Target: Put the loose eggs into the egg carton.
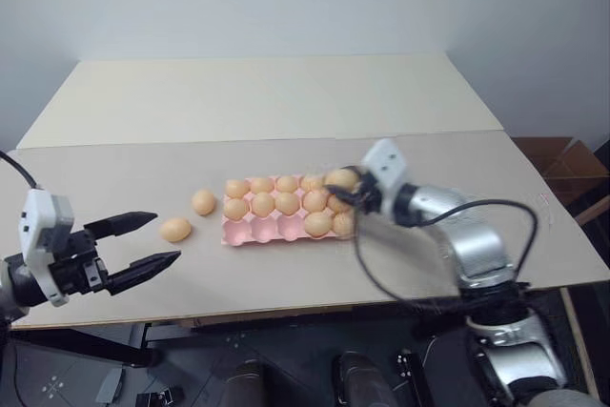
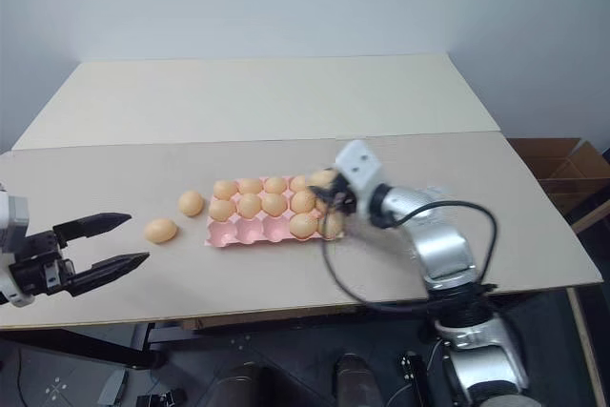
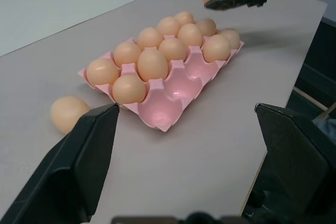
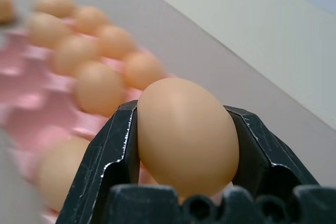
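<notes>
The pink egg carton (image 1: 274, 231) lies mid-table with several eggs in its cups; three cups in the near row at its left end are bare. Two loose eggs (image 1: 203, 201) (image 1: 175, 229) rest on the table just left of the carton. My right gripper (image 1: 343, 192) hovers above the carton's right end, shut on a third egg (image 4: 186, 135) that sits between its black fingers (image 4: 107, 156). My left gripper (image 2: 138, 237) is open and holds nothing. It is at the table's near left, pointing toward the loose egg (image 3: 68, 114).
A second pale table (image 1: 257, 92) adjoins the far side. A brown cardboard box (image 1: 562, 159) stands beyond the right edge. A black cable (image 1: 381, 283) loops from my right arm over the table's near edge.
</notes>
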Action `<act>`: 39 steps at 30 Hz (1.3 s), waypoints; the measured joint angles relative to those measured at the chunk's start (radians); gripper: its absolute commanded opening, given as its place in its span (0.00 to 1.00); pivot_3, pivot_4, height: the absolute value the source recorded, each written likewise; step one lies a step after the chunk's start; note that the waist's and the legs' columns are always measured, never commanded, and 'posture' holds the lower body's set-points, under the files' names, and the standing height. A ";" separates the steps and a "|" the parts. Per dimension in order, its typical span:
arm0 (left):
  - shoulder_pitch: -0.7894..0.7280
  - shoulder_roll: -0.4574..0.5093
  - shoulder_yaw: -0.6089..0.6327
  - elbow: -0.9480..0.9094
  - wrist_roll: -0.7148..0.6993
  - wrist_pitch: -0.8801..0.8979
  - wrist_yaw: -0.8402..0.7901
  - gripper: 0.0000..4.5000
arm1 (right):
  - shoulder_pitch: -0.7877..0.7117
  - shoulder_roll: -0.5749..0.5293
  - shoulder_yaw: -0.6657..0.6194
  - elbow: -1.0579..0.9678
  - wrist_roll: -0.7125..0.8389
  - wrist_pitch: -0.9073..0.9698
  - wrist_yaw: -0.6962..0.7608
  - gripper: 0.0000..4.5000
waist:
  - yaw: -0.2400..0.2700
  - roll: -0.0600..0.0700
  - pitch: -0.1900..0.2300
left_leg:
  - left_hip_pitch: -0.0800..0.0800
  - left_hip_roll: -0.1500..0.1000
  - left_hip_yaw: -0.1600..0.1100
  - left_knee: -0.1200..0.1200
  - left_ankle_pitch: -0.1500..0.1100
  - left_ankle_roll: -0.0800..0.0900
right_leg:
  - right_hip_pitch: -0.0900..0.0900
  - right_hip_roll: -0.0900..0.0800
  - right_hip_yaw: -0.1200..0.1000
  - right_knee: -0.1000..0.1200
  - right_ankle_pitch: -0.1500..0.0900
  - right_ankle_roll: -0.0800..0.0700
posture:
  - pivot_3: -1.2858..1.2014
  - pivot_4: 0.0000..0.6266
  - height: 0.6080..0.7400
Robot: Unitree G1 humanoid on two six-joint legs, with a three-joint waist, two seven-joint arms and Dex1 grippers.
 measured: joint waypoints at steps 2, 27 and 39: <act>0.000 -0.004 -0.011 0.000 -0.001 0.000 0.010 1.00 | 0.000 0.021 0.072 -0.011 -0.017 0.022 -0.007 0.50 | 0.008 0.000 0.000 | -0.001 -0.001 0.000 0.000 0.000 0.000 | 0.000 -0.002 0.000 -0.001 0.000 0.000 | 0.52 0.24 1.00; 0.130 -0.035 0.058 -0.005 0.068 -0.006 0.077 1.00 | 0.174 -0.318 -0.194 -0.243 0.222 -0.056 0.313 0.99 | 0.022 -0.002 0.000 | -0.001 -0.001 0.001 0.000 -0.002 -0.002 | 0.000 -0.001 -0.001 -0.005 -0.006 0.002 | 0.52 0.24 1.00; 0.058 -0.078 -0.046 0.026 0.192 -0.023 0.241 1.00 | 0.194 -0.387 -0.228 -0.144 0.274 -0.213 0.438 0.99 | 0.027 -0.003 0.000 | 0.001 -0.001 0.002 0.000 -0.002 -0.002 | 0.001 -0.001 0.001 -0.004 -0.006 -0.001 | 0.52 0.24 1.00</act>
